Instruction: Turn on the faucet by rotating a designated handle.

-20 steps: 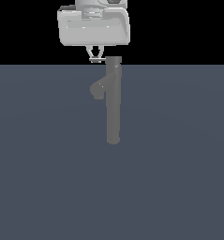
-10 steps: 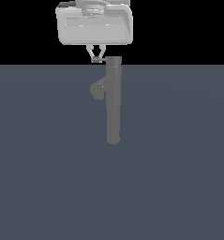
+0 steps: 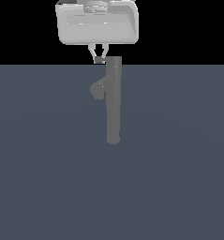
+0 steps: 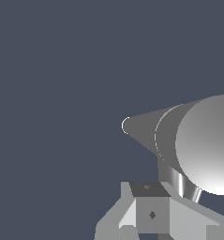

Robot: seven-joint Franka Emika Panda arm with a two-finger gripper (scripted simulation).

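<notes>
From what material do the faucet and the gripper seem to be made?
The faucet looks like grey metal or plastic: uniform grey, with a soft glow on its cap in the wrist view and sharp bright streaks below it. The gripper looks like pale grey, smooth plastic or painted metal, with flat shaded faces. As a simulator render, neither is certain.

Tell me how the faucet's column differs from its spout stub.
The column is tall, slim and upright; the spout stub is short and angled. The column runs from the floor to the cap near the hand; the spout stub only juts from its upper part, toward the exterior view's left. Both are grey and round.
</notes>
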